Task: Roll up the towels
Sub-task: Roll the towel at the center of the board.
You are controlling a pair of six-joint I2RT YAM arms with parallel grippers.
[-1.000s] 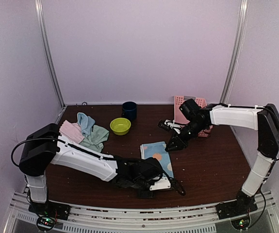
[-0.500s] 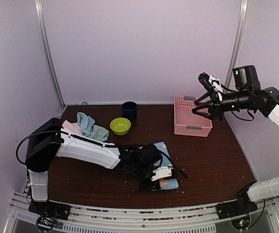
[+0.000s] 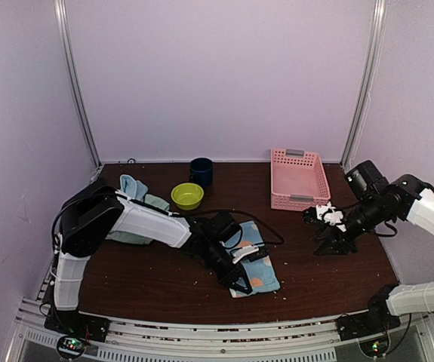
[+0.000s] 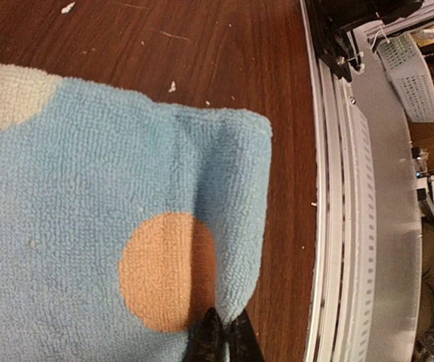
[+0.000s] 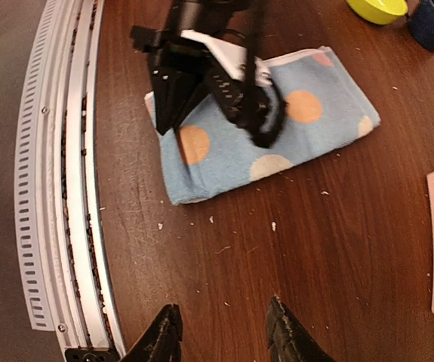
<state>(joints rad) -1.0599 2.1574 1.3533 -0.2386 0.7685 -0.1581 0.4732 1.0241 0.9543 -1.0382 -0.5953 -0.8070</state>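
Pretty bare setup here: plain pale walls (image 3: 224, 75) with a lilac tint closing in the back and both sides, and a slim metal upright in each rear corner – left (image 3: 77, 83) and right (image 3: 364, 83). The table (image 3: 330, 279) is dark reddish-brown wood grain, dotted with little pale crumbs (image 5: 273, 225). A slotted silver rail (image 3: 224, 335) runs along the near edge. Lighting is soft and even – no hard shadows.
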